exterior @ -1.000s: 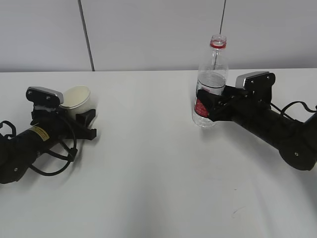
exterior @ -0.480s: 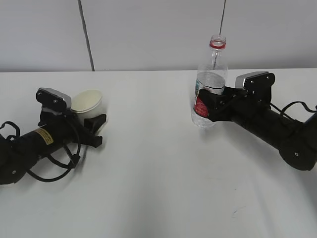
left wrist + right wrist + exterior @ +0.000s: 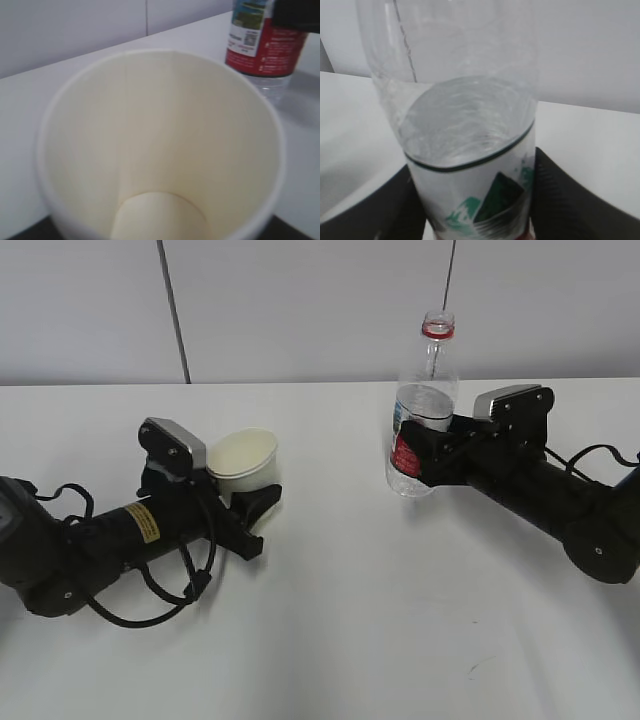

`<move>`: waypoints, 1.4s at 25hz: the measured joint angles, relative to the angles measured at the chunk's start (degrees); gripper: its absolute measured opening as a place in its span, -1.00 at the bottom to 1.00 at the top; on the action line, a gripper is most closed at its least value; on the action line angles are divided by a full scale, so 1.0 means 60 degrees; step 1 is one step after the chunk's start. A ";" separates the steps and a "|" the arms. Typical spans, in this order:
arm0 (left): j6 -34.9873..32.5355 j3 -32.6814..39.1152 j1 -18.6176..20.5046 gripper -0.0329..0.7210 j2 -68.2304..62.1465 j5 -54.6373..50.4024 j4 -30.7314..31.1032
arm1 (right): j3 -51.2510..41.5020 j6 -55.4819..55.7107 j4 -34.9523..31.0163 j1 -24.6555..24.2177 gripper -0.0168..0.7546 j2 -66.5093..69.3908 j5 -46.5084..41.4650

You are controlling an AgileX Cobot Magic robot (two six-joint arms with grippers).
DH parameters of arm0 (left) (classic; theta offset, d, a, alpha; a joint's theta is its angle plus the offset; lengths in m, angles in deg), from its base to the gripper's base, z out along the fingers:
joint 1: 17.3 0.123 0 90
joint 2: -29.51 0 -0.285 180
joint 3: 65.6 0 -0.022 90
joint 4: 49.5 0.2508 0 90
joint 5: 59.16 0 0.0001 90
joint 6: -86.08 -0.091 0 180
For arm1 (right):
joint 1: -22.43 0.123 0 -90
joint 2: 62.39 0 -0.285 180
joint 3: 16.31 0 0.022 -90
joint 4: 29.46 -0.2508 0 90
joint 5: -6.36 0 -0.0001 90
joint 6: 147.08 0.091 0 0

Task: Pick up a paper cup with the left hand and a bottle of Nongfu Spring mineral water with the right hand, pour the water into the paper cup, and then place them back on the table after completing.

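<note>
The left hand (image 3: 238,502) has slid across the table (image 3: 330,640) toward the middle, away from the left edge, and it took the paper cup (image 3: 243,462) along. The cup tips a little to the left now. The right hand (image 3: 412,452) and the bottle (image 3: 421,415) have hardly moved; the bottle looks just as high as before. On the left, the black fingers of the left hand are closed around the lower part of the cup, so the hand is holding it. The cup sits nearer the back edge of the tabletop than the front edge. In the left wrist view the cup (image 3: 160,145) is cream inside, and nothing is in it; its round bottom shows. On the right, the bottle stands upright toward the back edge. The right hand grips it at its red label, with one dark finger on each side of the bottle (image 3: 470,165) in the right wrist view. The bottle has no cap, only a red ring at its neck. The water (image 3: 465,122) inside is clear and fills the bottle about halfway.
</note>
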 joint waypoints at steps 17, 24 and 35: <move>0.0042 -0.0074 -0.1164 0.01 0.0000 -0.0022 -0.0431 | 0.0000 -0.0740 0.0592 0.0014 0.09 -0.0903 -0.1730; 0.0098 -0.0092 -0.1164 0.01 0.0000 -0.0022 -0.0482 | 0.0000 -0.0814 0.0783 0.0014 0.08 -0.0903 -0.1713; 0.0589 -0.0092 -0.1172 0.01 0.0000 -0.0022 0.0228 | -0.0019 -0.1565 0.1108 0.0014 0.08 -0.1200 -0.2082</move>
